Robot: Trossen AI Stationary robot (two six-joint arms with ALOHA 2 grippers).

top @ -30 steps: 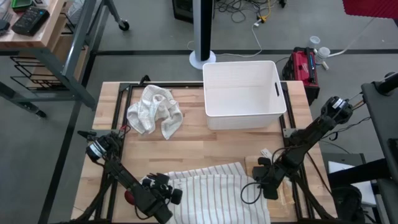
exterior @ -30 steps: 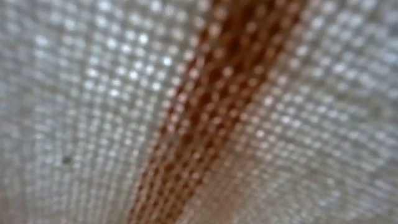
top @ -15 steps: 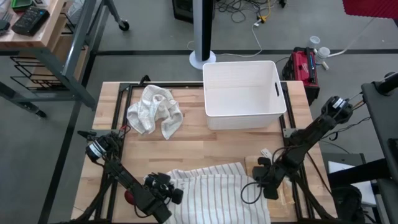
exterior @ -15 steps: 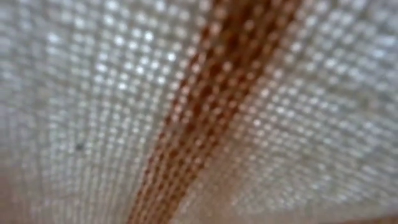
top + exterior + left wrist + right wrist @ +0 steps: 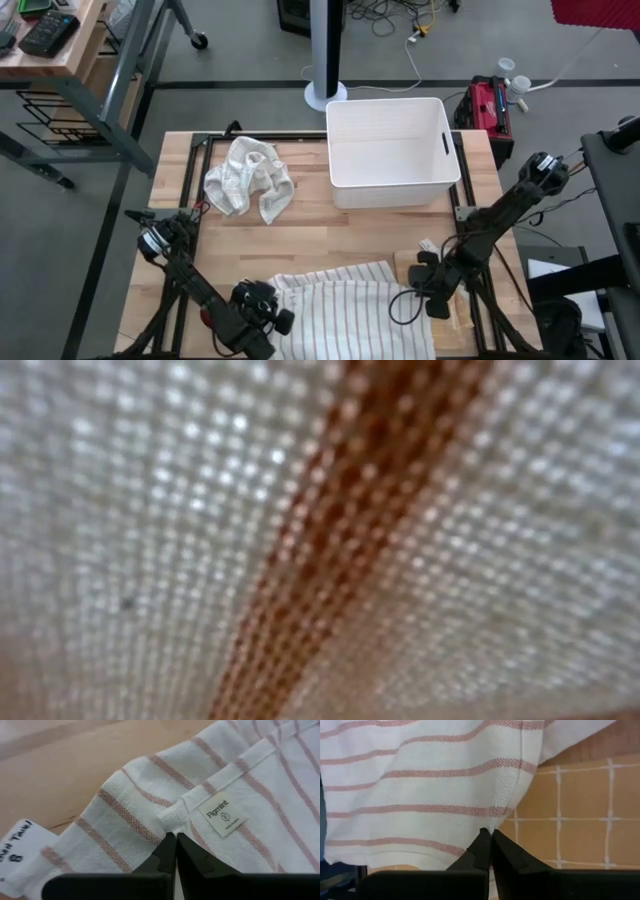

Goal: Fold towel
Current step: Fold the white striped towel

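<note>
A white towel with thin red stripes (image 5: 345, 310) lies flat at the table's near edge; its cloth also fills the low view (image 5: 320, 540). My left gripper (image 5: 277, 303) is shut at the towel's far left corner, beside a sewn-in label (image 5: 223, 815). My right gripper (image 5: 413, 292) is shut at the towel's right edge, near the far right corner. In the wrist views, both pairs of fingers are closed on cloth: left gripper (image 5: 175, 840), right gripper (image 5: 491, 836). My left gripper pinches a small bunched piece of the hem (image 5: 171, 818) between its two fingers, next to the label. The fingers slant down from the table's left side. The cloth around them lies slack on the wood. My right gripper pinches the towel's edge (image 5: 495, 822) between its two fingers, slanting down from the right side. One layer or several, I cannot tell. The towel spreads away from the fingers, resting on the table and a gridded mat (image 5: 580, 805).
A crumpled white towel (image 5: 250, 178) lies at the far left of the table. A white bin (image 5: 392, 150) stands at the far middle to right. A paper tag with handwriting (image 5: 20, 845) lies by the striped towel's left corner. Bare wood stretches between bin and towel.
My left gripper has turned a little at the towel's far left corner and the cloth there has bunched slightly. The cloth in front of the low camera has shifted a little.
</note>
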